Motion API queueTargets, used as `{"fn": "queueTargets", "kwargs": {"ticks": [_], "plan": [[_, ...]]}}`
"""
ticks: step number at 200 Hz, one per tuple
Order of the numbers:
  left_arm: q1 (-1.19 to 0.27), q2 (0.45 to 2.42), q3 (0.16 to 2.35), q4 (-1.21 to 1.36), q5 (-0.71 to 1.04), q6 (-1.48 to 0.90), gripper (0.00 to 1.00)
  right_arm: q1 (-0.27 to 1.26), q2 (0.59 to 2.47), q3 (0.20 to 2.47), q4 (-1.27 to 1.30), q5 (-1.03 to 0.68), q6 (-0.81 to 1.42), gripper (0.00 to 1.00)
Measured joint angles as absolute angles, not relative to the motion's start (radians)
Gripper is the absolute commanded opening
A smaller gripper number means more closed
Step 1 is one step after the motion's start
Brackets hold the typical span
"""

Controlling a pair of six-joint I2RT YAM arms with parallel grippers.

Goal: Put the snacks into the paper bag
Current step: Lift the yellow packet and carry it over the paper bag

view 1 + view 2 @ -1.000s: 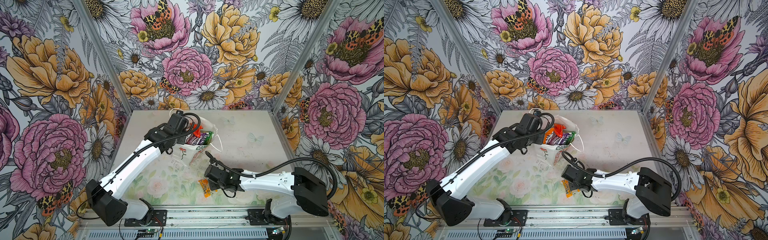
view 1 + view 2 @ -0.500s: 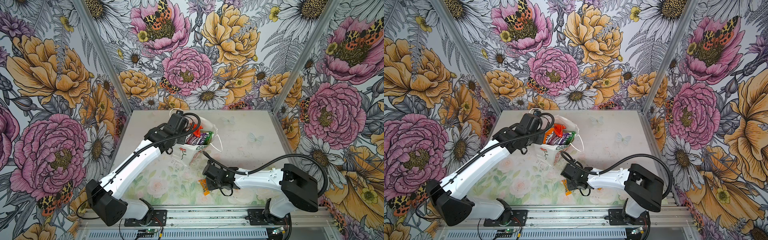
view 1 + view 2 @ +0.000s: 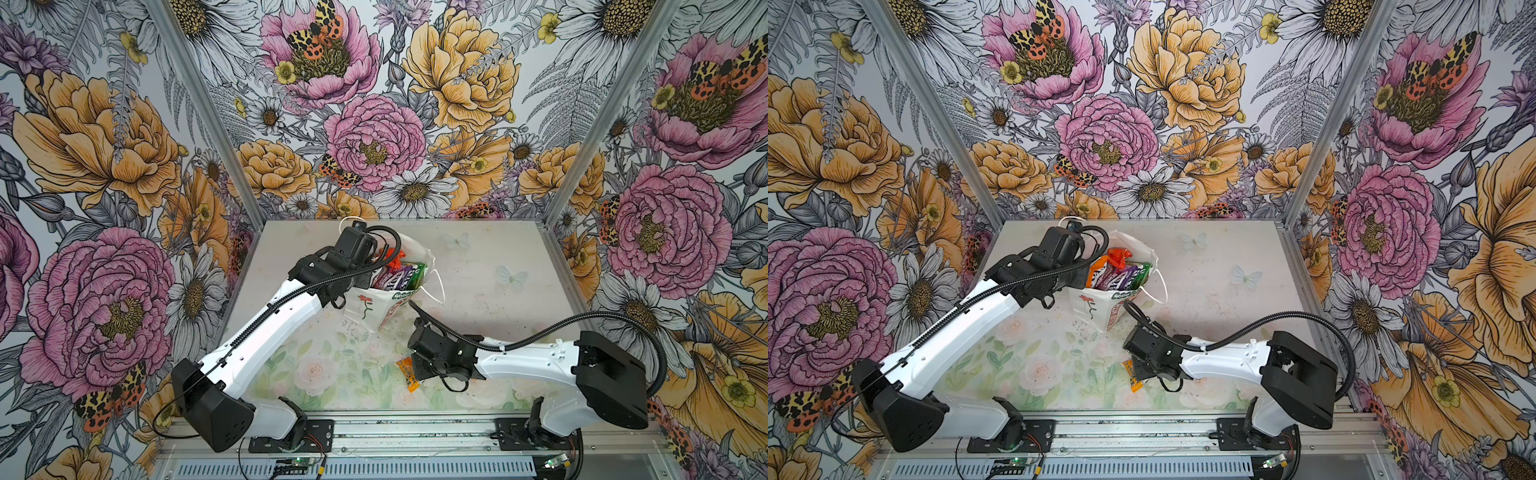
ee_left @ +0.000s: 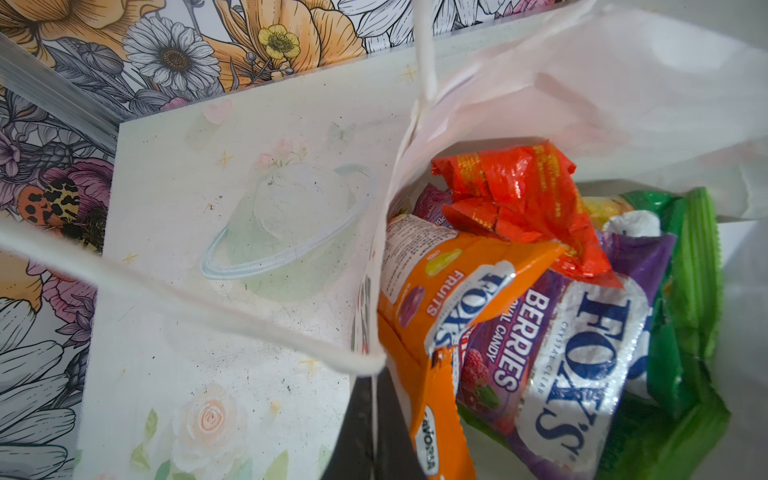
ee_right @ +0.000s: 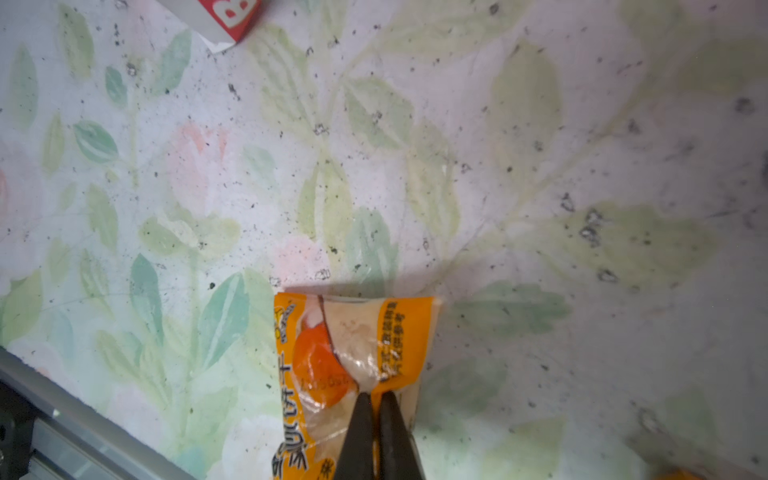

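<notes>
Right jaws, seen from the right wrist camera, stand pressed almost together on the near end of an orange packet (image 5: 357, 353), with a fold of its film pinched between the two dark tips. The rest of that packet lies flat on the table (image 5: 540, 166) straight ahead of them. A corner of the paper bag (image 5: 226, 18) with red lettering shows well beyond them, off to one side. From the left wrist camera, the left jaws are closed on the bag's thin side wall, one dark jaw on each face of the paper edge. A white cord handle (image 4: 208, 299) loops away from them over the table. Just inside the wall they grip sit the snacks: an orange Fox's bag (image 4: 453, 291) nearest the jaws, then a purple Fox's bag (image 4: 561, 353), a crumpled red wrapper (image 4: 511, 195) above those, and a green bag (image 4: 690, 291) farthest off. In both top views the bag (image 3: 374, 307) (image 3: 1096, 305) stands with its mouth open, right against the left jaws, which the wrist hides. The orange packet (image 3: 407, 372) (image 3: 1133, 376) pokes out from under the right jaws, apart from the bag and nearer the front rail.
</notes>
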State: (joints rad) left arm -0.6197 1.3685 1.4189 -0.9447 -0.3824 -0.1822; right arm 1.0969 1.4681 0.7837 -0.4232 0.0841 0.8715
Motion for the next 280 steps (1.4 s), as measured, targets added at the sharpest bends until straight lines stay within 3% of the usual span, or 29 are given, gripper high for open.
{"fn": "queueTargets", "kwargs": {"ticks": [141,280], "plan": [[-0.620,1.375,1.419,-0.944,-0.397,-0.179,0.00,1.134,1.067,0.757,-0.421,0.169,0.732,0.00],[-0.619,1.376,1.419,-0.944,-0.397,-0.179,0.00,1.139,0.871,0.831,-0.466,0.341,0.633,0.00]]}}
